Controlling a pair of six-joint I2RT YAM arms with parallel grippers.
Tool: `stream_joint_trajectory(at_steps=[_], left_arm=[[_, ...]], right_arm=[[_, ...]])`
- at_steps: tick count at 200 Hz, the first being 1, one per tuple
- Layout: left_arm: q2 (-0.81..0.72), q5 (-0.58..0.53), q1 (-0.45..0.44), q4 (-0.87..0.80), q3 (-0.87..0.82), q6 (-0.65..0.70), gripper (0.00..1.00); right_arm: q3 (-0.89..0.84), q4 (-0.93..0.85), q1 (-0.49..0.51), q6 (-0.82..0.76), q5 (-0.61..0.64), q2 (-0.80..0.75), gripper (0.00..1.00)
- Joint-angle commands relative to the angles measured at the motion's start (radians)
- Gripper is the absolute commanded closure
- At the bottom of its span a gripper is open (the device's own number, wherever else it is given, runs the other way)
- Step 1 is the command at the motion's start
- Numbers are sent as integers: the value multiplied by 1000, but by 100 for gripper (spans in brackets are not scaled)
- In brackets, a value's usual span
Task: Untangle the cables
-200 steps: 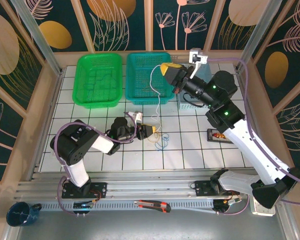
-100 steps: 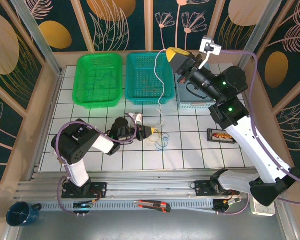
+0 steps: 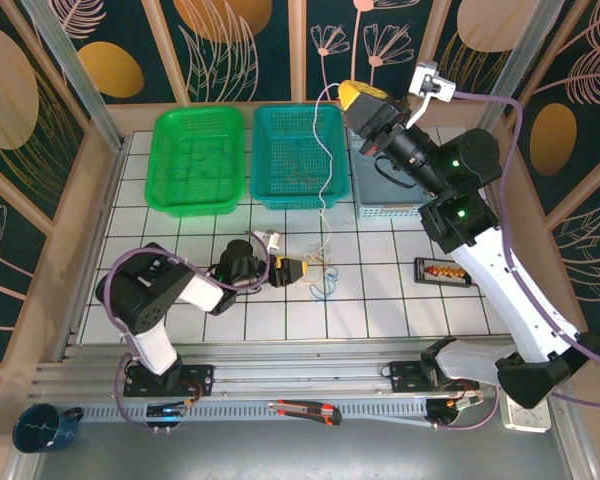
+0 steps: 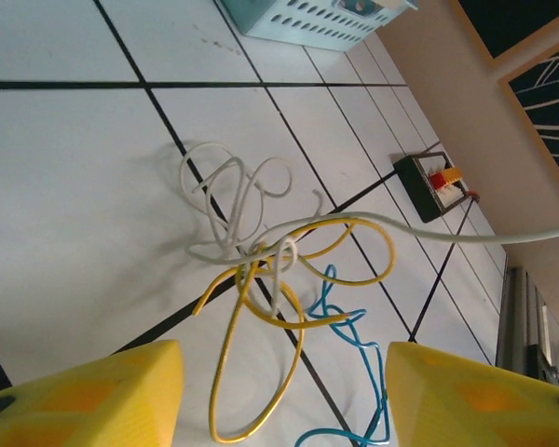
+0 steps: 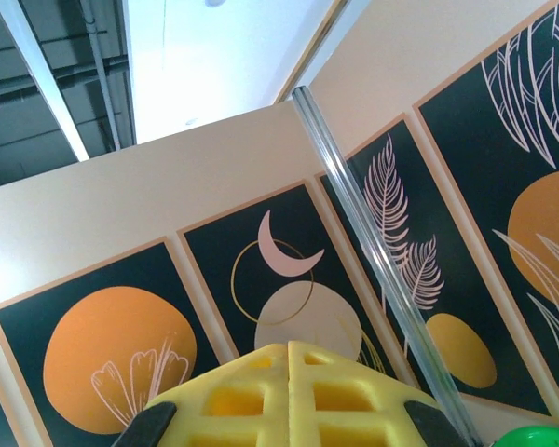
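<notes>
The cables lie as a small tangle on the white tiles (image 3: 323,268). In the left wrist view, a white cable (image 4: 231,191), a yellow one (image 4: 225,372) and a blue one (image 4: 352,328) loop through each other. My left gripper (image 3: 300,268) sits low just left of the tangle, open (image 4: 284,410); the yellow loop lies on the tiles between its yellow fingers (image 4: 84,400), ungripped. My right gripper (image 3: 352,97) is raised high by the back wall, shut (image 5: 289,382) on the white cable (image 3: 330,170). That cable hangs from it down to the tangle.
A green basket (image 3: 160,160), a teal basket (image 3: 270,160) and a pale blue basket (image 3: 380,205) stand along the back. A small black box (image 3: 440,270) lies to the right of the tangle. A utility knife (image 3: 305,410) rests on the front rail.
My right gripper has risen and drawn back toward the wall, pulling the white cable up and longer. My left gripper's jaws have opened wider beside the tangle.
</notes>
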Motion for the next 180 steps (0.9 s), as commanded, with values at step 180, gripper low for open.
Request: stream_joint_trajectory(at_steps=[180], left_arm=[[-419, 16, -51, -197, 286, 101, 22]], right_arm=[[-106, 84, 21, 48, -31, 10, 100]])
